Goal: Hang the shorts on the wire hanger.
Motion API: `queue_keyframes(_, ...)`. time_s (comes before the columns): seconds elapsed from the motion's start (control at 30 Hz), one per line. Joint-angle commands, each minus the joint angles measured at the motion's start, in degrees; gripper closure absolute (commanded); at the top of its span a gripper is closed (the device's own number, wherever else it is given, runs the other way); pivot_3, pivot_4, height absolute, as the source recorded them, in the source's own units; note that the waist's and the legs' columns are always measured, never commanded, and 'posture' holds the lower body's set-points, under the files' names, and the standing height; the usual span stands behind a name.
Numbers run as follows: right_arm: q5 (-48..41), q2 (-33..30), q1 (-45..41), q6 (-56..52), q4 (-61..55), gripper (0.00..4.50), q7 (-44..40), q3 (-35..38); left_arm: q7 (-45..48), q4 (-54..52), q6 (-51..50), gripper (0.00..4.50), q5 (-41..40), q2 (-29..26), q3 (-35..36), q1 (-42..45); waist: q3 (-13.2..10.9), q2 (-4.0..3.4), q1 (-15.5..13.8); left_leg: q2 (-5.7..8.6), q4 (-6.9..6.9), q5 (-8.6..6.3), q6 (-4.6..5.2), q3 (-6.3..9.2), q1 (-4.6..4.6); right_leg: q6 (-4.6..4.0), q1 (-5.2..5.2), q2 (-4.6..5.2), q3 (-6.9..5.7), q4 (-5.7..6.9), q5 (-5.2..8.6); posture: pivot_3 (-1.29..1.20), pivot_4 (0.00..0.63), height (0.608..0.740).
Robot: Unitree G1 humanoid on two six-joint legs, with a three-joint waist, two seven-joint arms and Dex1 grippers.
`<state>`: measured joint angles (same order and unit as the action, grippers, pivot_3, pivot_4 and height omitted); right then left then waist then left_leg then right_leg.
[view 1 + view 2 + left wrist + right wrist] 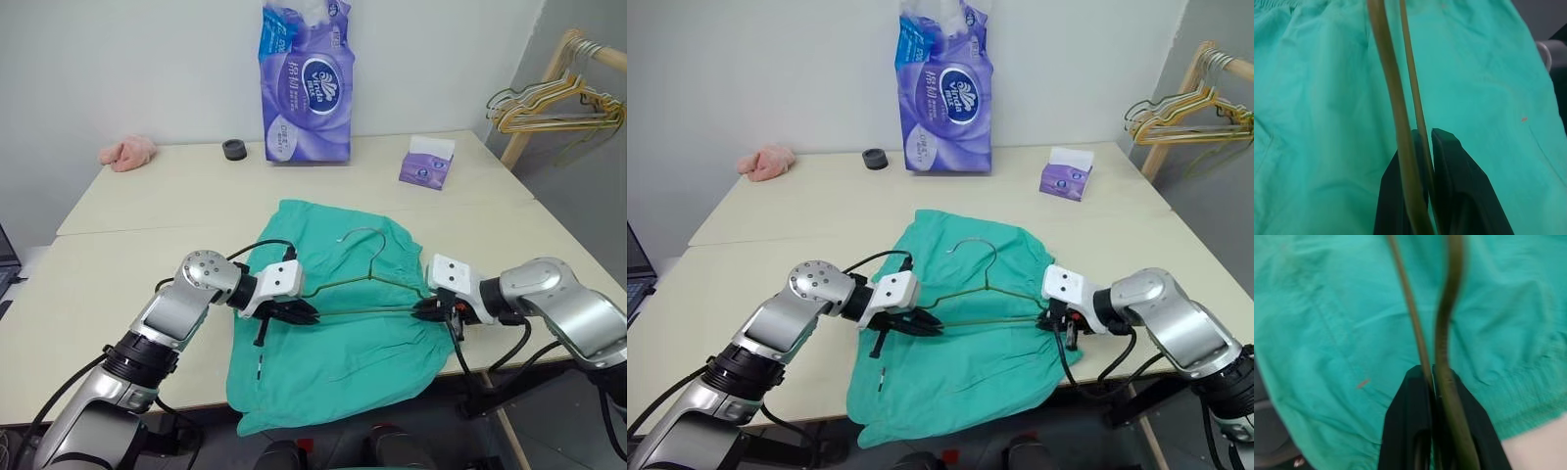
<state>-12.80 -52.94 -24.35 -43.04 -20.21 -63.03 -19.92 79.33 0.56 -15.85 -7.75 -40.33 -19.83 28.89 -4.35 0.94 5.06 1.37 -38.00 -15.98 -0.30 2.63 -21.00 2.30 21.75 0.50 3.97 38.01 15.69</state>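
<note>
Left claw (306, 315) is clamped tight on the wire hanger (377, 277) at its left corner, and the right claw (423, 310) is pinched shut on the opposite corner, so the hanger is held by both ends just above the shorts (338, 362). In both wrist views the black fingers (1449, 166) squeeze the thin olive wire with green cloth right behind it. The shorts lie spread flat on the near part of the tabletop (118, 284), one edge drooping over the front rim, the hanger's hook pointing toward the far wall.

The tabletop is pale cream, two slabs butted together with a seam running across, set against a plain white wall. At the back stands one tall purple pack of tissue paper (306, 83), one small purple tissue box (427, 163) to its right, one black ring-shaped roll (234, 149) to its left, and one pink cloth wad (127, 152) near the far left corner. Off to the right, a wooden rack (549, 83) carries a bunch of spare hangers (558, 108); too tangled to count. Nothing lies between the claws and the shorts.
</note>
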Motion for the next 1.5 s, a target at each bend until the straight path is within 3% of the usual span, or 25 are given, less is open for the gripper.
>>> queue_keyframes(0.03,0.43,-0.57,-1.43,-0.52,-0.59,4.44,0.49,1.84,0.11,-2.05,1.06,4.50,-0.47,0.21,0.15,-0.04,0.00,0.01,-0.02,0.00,0.00,0.00,0.00,0.00,0.00,0.00,0.00,0.00,-0.01,-0.01,0.00,-0.12,0.044,0.740)
queue_keyframes(0.23,-0.27,-0.13,-1.58,-1.64,-1.43,4.44,0.50,2.51,-2.21,-1.26,-0.18,4.50,-0.93,1.93,0.96,0.25,0.00,0.01,-0.04,0.00,-0.01,0.00,0.00,0.01,-0.01,0.00,0.00,0.01,-0.01,-0.02,0.00,-0.12,0.043,0.740)
queue_keyframes(0.47,-1.95,-0.70,-0.59,-3.55,-2.20,4.50,1.17,6.37,-8.71,4.71,-0.65,2.36,-3.48,6.88,7.46,3.67,0.00,0.02,-0.05,0.00,-0.05,0.00,0.00,0.03,-0.01,0.01,-0.02,0.01,-0.03,0.00,0.00,-0.13,0.043,0.740)
queue_keyframes(0.6,-4.94,-2.11,3.06,-6.76,-2.10,4.50,2.31,12.78,-11.48,12.82,-2.05,2.36,-5.65,7.90,12.73,9.30,-0.02,0.06,-0.12,0.00,-0.07,0.00,0.00,0.08,-0.05,0.01,0.00,0.01,-0.08,0.00,-0.01,-0.13,0.048,0.740)
queue_keyframes(0.87,-9.53,-2.67,18.60,-12.09,-2.29,4.50,6.73,29.70,-17.65,27.82,5.95,2.36,-2.40,6.53,16.90,14.35,-0.03,0.07,-0.19,0.03,0.03,-0.02,-0.02,0.12,-0.07,0.00,0.01,0.04,-0.11,-0.02,-0.01,-0.14,0.054,0.740)
queue_keyframes(0.93,-10.61,-2.03,20.68,-13.17,-2.64,4.50,7.84,32.22,-17.65,28.40,5.97,2.36,-2.85,6.74,17.25,14.41,-0.04,0.09,-0.15,0.03,0.02,-0.03,-0.03,0.11,-0.09,0.01,0.02,0.05,-0.09,-0.01,-0.01,-0.14,0.054,0.740)
queue_keyframes(1.07,-12.35,3.27,29.87,-19.48,-0.89,4.50,13.46,45.08,-11.78,16.50,-1.22,2.36,-8.89,7.80,15.47,7.33,0.00,0.07,-0.36,0.03,0.03,-0.04,-0.05,0.12,-0.10,0.02,-0.02,0.07,-0.11,-0.04,-0.01,-0.13,0.056,0.740)
queue_keyframes(1.13,-13.75,4.79,32.37,-21.92,-2.17,4.50,14.67,48.12,-10.72,13.22,-2.37,2.36,-9.97,7.71,15.23,5.45,0.00,0.03,-0.43,0.07,0.02,-0.07,-0.10,0.11,-0.10,-0.06,-0.02,0.16,-0.10,0.01,-0.05,-0.14,0.059,0.740)
queue_keyframes(1.3,-17.17,8.23,35.91,-27.45,-4.79,4.50,17.45,49.54,-7.08,8.15,-5.44,2.36,-11.74,6.42,14.23,2.18,-0.02,0.03,0.01,0.04,0.01,-0.06,-0.10,0.09,-0.05,0.09,-0.02,0.08,-0.07,0.03,0.04,-0.15,0.062,0.740)
queue_keyframes(1.5,-20.07,7.96,32.10,-30.85,-2.31,4.50,18.48,45.55,-8.50,9.39,-4.79,2.36,-10.03,6.75,14.07,3.10,-0.04,-0.05,0.58,0.00,-0.01,-0.06,-0.09,-0.07,0.23,0.10,-0.29,-0.11,0.08,-0.04,0.05,-0.15,0.060,0.740)
